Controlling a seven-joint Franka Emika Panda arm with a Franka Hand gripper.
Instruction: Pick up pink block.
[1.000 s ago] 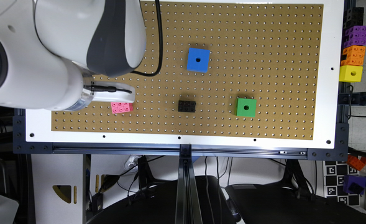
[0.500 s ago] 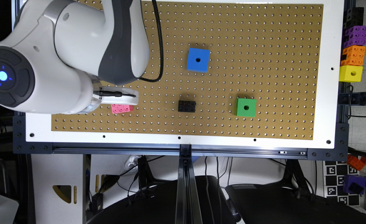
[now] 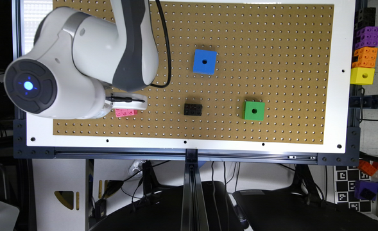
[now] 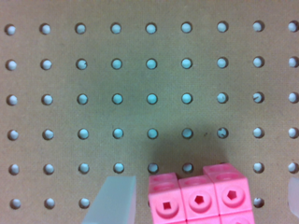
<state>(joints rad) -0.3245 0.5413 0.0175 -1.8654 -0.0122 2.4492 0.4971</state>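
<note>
Approach step: the pink block [image 4: 198,198] is seen between the released jaws, nearer one finger [image 4: 114,200]. Descent and closing are judged next.

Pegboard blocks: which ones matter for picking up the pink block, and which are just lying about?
Part of the job:
pink block, lying on the pegboard
gripper, open, one finger on each side of the block

Just lying about:
black block
blue cube
green cube
stacked blocks off the board's edge
</note>
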